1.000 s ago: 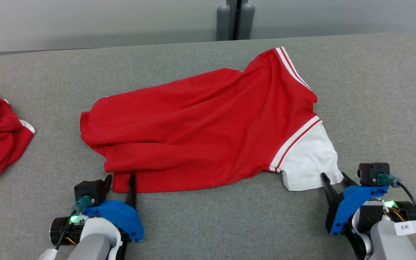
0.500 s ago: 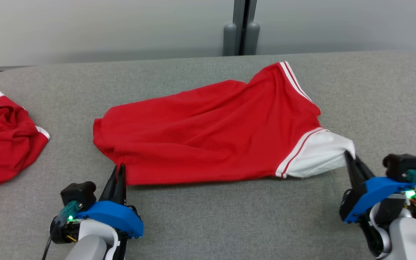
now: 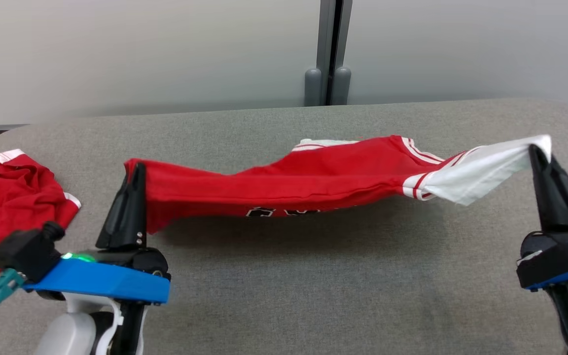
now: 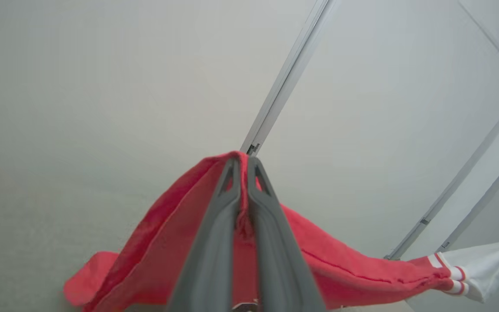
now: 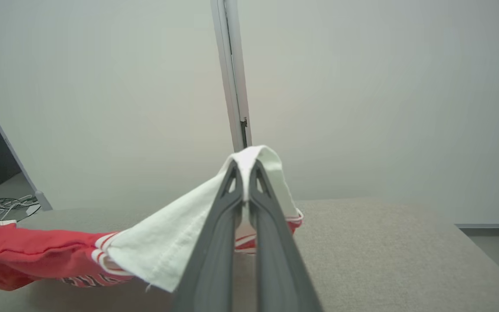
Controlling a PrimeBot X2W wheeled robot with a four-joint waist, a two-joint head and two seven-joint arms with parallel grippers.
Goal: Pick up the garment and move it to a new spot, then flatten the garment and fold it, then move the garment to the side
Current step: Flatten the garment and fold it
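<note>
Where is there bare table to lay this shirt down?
The widest bare patch is the near part of the table, between the left gripper and the right gripper, below the hanging garment. A narrower bare strip runs behind it, up to the wall. It is crowded at the left edge, where a crumpled red shirt lies.

Even, soft lighting is provided from above. A diffuse shadow is cast on the table point(image 3: 313, 296) beneath the garment point(image 3: 313, 182). Straight lines are bowed at wrist-view edges.
</note>
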